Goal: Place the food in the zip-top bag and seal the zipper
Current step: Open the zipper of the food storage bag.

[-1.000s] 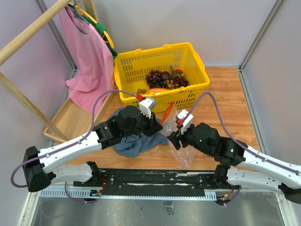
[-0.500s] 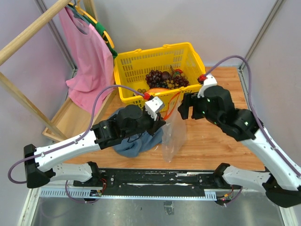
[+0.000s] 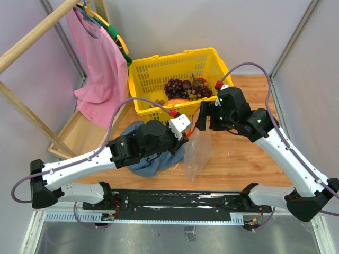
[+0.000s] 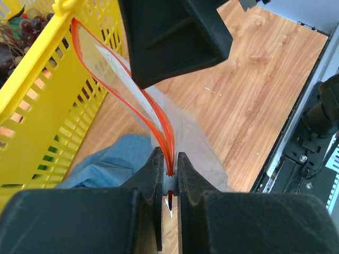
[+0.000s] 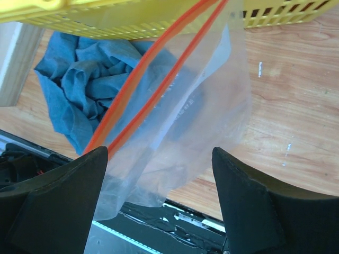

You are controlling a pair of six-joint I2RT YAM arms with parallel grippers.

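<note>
Left gripper [image 4: 168, 159] pinches the zipper [image 4: 166, 138] of the zip-top bag [image 3: 197, 153]; right gripper [image 5: 159, 159] gapes empty; bag print unreadable.

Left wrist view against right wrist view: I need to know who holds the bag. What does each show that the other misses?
Only left wrist: left fingers shut on the end of the zipper, and grapes in the basket. Only right wrist: right fingers spread wide apart, and the crumpled bottom of the bag. Both: the bag, its zipper, the yellow basket, the blue cloth, the wooden table.
</note>
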